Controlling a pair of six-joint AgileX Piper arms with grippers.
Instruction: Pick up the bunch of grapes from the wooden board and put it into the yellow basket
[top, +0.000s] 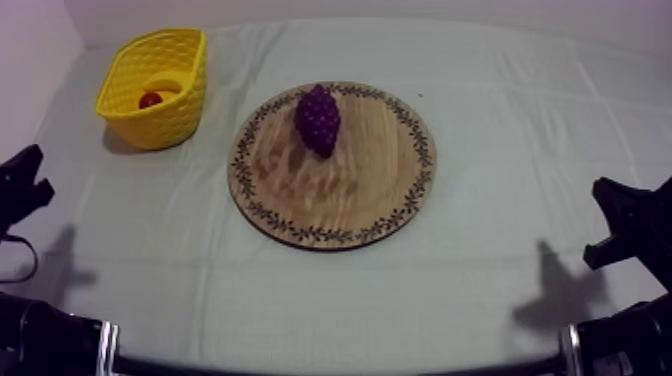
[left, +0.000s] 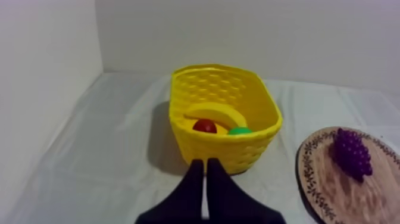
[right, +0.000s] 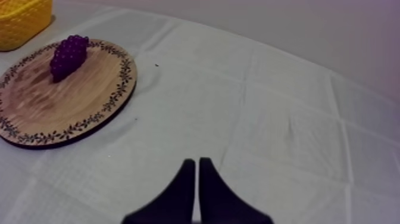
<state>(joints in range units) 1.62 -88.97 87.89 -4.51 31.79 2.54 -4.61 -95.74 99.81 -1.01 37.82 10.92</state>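
Note:
A purple bunch of grapes (top: 318, 118) lies on the far half of the round wooden board (top: 345, 195) at the table's middle. The yellow basket (top: 172, 118) stands at the far left and holds a small red fruit (top: 150, 100). My left gripper (top: 28, 178) is up in the air at the left, well short of the basket, fingers shut together as a wedge (left: 205, 170). Low at the right, far from the board, my right gripper (top: 612, 212) is also shut on nothing (right: 196, 167). The right wrist view has the grapes (right: 68, 55) on the board (right: 59, 104).
In the left wrist view the basket (left: 220, 149) holds a banana (left: 215, 112), the small red fruit (left: 205, 126) and a green fruit (left: 240, 131); the grapes (left: 351, 152) lie beside it on the board (left: 330, 193). A wall stands close behind the basket.

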